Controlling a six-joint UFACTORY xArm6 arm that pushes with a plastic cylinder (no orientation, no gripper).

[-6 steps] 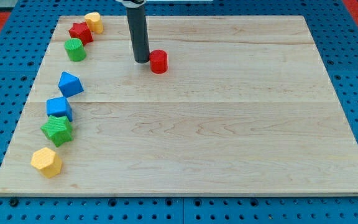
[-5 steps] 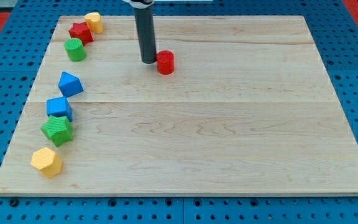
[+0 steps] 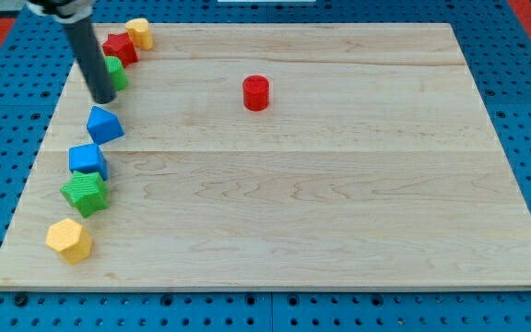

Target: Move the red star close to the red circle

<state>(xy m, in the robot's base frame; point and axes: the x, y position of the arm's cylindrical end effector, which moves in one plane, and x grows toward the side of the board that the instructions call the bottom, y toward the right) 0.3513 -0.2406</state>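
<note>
**Eight blocks on the surface, tip moving among the left-hand cluster**

Eight blocks sit on the pale wooden surface (image 3: 339, 203). The red star (image 3: 119, 46) lies near the view's top left corner, touching or nearly touching the yellow block (image 3: 138, 33) just above and to its right. The red circle (image 3: 256, 93), a short cylinder, stands alone toward the top centre, well apart from the star and from everything else.

My tip (image 3: 104, 98) is moving just below the red star, right against the green cylinder (image 3: 114, 72), whose left part the rod hides. The tool is only a bare rod with no jaws, so it holds nothing. The tip is just above the blue block (image 3: 105, 124), whose shape reads as a wedge or pyramid, though I cannot tell which.

Further down the view's left side come a blue cube (image 3: 88, 160), then a green block (image 3: 85, 193) touching it, and a yellow hexagonal block (image 3: 69, 240) near the bottom left corner.
</note>
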